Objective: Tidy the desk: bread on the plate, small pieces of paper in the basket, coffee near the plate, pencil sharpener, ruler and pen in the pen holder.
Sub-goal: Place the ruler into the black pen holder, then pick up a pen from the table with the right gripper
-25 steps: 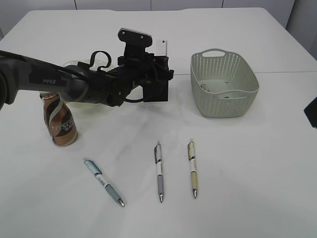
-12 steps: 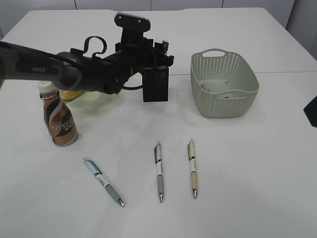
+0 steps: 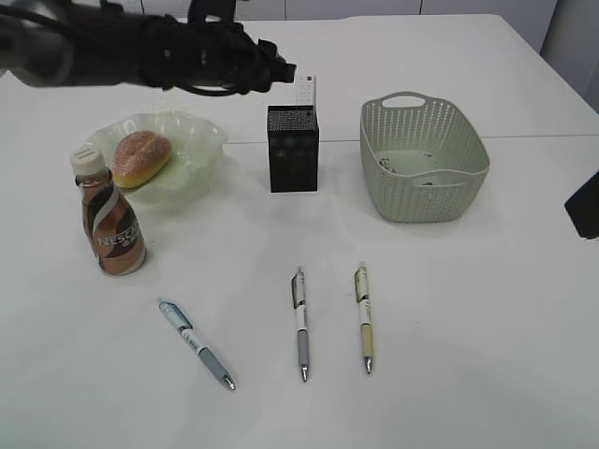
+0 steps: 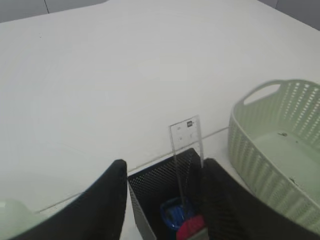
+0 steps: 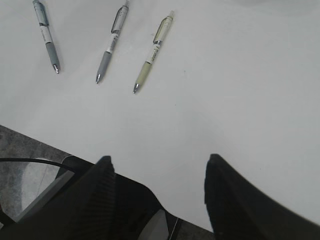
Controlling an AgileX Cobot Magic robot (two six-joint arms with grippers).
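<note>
we see the left claw (image 4: 162, 200) open and empty, just above the pen holder (image 4: 167, 200). the ruler (image 4: 187, 147) stands inside it. three pens (image 3: 300, 323) lie near the tabletop's front edge.

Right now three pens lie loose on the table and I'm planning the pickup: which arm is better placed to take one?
Probably the right. Its open, empty gripper already looks down on all three pens, the yellow-green pen nearest. The left gripper hovers open above the pen holder, farther back.
</note>
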